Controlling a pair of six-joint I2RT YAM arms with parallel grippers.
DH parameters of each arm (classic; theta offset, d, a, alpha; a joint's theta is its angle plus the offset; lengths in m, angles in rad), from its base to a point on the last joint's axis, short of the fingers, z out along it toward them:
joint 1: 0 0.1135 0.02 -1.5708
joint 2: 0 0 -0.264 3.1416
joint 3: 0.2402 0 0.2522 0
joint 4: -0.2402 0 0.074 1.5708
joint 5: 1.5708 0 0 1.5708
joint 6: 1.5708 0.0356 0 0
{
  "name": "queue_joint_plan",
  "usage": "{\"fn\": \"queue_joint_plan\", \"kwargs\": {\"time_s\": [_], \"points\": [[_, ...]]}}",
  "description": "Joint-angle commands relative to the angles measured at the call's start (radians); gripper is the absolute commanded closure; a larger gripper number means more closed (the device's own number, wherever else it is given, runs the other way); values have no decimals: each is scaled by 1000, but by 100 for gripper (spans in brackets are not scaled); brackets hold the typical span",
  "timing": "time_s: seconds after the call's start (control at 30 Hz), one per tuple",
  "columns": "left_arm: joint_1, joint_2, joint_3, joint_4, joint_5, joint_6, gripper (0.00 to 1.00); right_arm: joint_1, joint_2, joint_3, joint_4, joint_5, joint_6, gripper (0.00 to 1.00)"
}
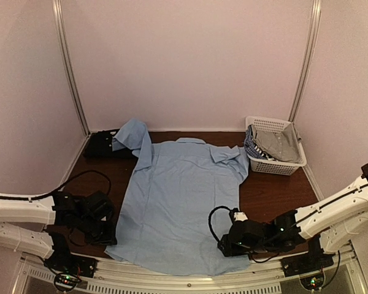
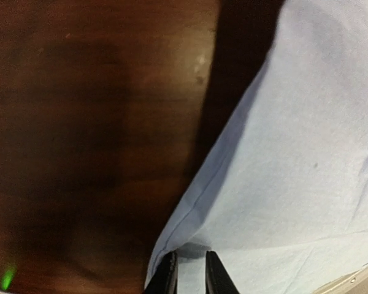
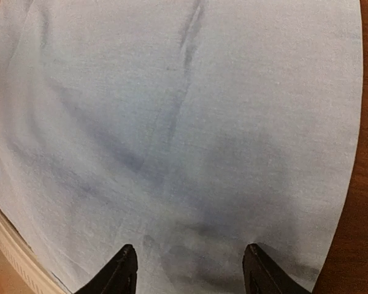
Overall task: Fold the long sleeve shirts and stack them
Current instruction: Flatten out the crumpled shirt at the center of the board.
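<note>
The light blue long sleeve shirt lies spread flat on the dark wooden table, collar at the far side. One sleeve is folded up to the far left, over a black folded cloth. My left gripper is at the shirt's near left hem corner. Its jaws stand a narrow gap apart around a small raised fold of the hem. My right gripper rests on the near right part of the shirt. In the right wrist view it is wide open on flat cloth.
A white lattice basket with grey and checked clothes stands at the far right of the table. Bare wood lies between the basket and my right arm. The table's pale front rail runs just below the hem.
</note>
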State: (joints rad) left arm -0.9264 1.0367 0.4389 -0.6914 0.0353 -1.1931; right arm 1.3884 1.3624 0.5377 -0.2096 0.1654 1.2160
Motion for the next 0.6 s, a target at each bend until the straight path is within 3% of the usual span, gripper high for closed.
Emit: {"fn": "queue_joint_plan", "kwargs": {"time_s": [0.0, 0.17, 0.33, 0.57], "points": [[-4, -78, 9, -161, 27, -24, 82, 13, -47, -4, -167, 29, 57, 38], [-4, -71, 182, -251, -59, 31, 76, 12, -76, 141, -296, 103, 3, 35], [13, 38, 390, -282, -134, 105, 70, -13, -93, 268, -385, 166, -75, 31], [186, 175, 567, -212, -125, 301, 64, -130, -83, 390, -385, 166, -238, 27]]}}
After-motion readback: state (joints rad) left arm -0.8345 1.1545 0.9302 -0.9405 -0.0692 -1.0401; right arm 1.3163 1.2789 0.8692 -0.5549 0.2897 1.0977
